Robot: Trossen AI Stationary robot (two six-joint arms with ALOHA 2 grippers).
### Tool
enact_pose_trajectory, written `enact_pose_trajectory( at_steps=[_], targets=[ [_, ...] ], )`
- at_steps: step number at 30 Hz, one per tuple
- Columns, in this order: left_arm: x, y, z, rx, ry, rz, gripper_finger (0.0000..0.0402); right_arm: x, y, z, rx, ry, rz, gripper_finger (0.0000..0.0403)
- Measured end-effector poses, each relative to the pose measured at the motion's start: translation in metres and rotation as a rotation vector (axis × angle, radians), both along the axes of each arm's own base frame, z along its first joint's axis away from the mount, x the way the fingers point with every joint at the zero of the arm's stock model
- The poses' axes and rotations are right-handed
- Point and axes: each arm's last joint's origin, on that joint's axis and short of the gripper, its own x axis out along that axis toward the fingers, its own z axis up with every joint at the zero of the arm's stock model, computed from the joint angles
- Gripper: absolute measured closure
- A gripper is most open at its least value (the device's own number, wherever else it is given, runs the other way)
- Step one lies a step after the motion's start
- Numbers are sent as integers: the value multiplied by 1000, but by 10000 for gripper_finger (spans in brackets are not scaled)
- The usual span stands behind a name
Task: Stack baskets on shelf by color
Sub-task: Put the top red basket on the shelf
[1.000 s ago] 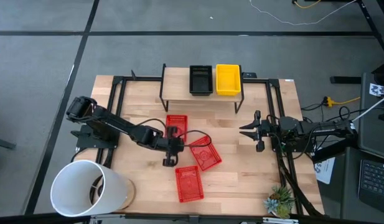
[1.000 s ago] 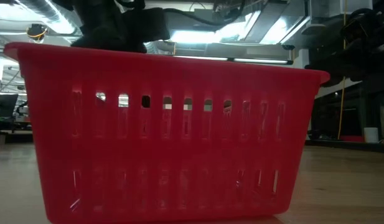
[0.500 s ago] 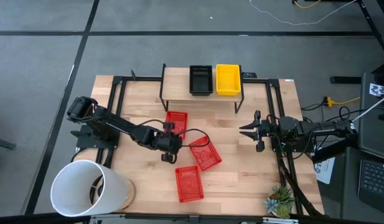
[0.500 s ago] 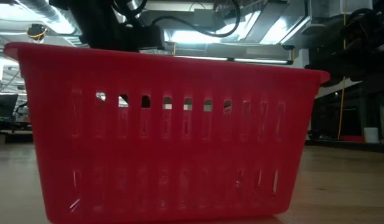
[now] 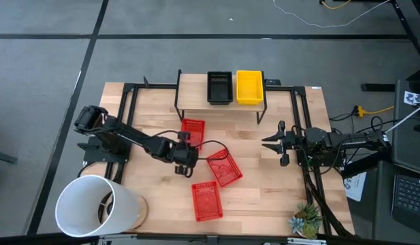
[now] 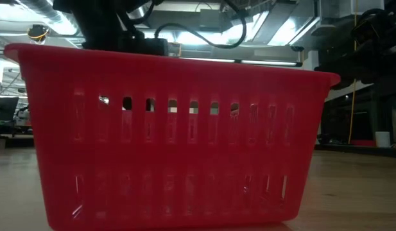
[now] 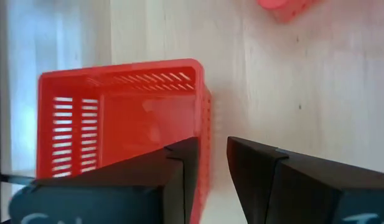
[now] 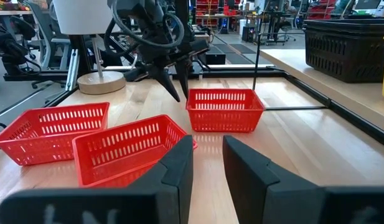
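- On the desk (image 5: pixel 278 184), our left hand (image 5: pixel 188 145) straddles the red basket's (image 5: pixel 193 131) wall, fingers apart.
- Next, we'd judge: close, lift toward the shelf (image 5: pixel 196 88).
- Right hand (image 5: pixel 272 142) waits, parted.

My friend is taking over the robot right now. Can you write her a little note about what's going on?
Left gripper: jaws open, one on each side of the end wall of the red plastic mesh basket nearest the shelf, not closed on it.
Right gripper: open, waiting at the table's right side.
On the light wood shelf with black legs: black mesh basket and yellow basket, side by side.
On the wooden table: three red baskets; the middle one sits tilted, the third is at the front.
Left: all three reds go on the shelf.
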Motion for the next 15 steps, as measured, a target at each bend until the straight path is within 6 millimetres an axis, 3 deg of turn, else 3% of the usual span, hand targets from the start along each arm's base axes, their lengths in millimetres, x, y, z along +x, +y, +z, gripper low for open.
enact_pose_trajectory(
  at_steps=[8, 15],
  targets=[
    [1, 9, -10, 10, 56, 30, 321, 0, 0, 0, 0, 0, 0, 315],
    [1, 3, -4, 73, 17, 28, 321, 0, 0, 0, 0, 0, 0, 315]
  ],
)
